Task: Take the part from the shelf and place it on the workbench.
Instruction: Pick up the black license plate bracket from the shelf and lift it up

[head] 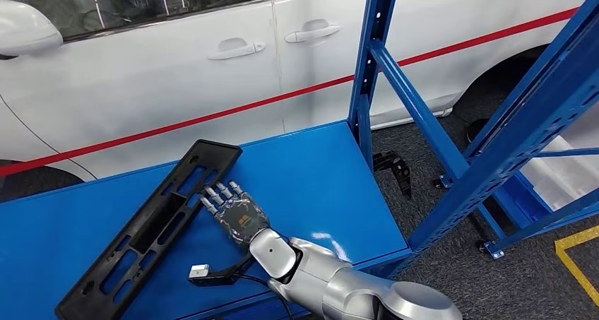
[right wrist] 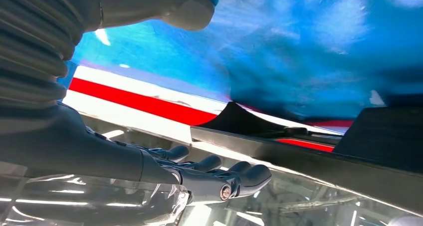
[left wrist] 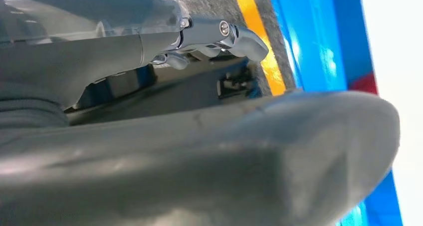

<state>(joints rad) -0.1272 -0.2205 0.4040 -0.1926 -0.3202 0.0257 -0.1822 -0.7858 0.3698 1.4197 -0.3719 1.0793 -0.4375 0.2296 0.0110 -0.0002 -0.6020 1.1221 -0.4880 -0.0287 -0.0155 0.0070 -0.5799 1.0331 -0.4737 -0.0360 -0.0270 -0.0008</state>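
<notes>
The right hand [head: 236, 212] lies open, fingers [head: 220, 193] straight, tips touching the long black part [head: 152, 224], which is raised off the blue worktop [head: 311, 186]. The left hand [left wrist: 219, 36] hangs with fingers open, holding nothing. A blue shelf frame [head: 424, 115] stands right, a white car [head: 176, 73] beyond.

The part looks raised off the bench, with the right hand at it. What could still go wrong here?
The black part is raised diagonally with its lower end near the workbench front edge, so a nudge could tip it off. The right hand has fingers on its edge; pulling back carelessly might drag it.
</notes>
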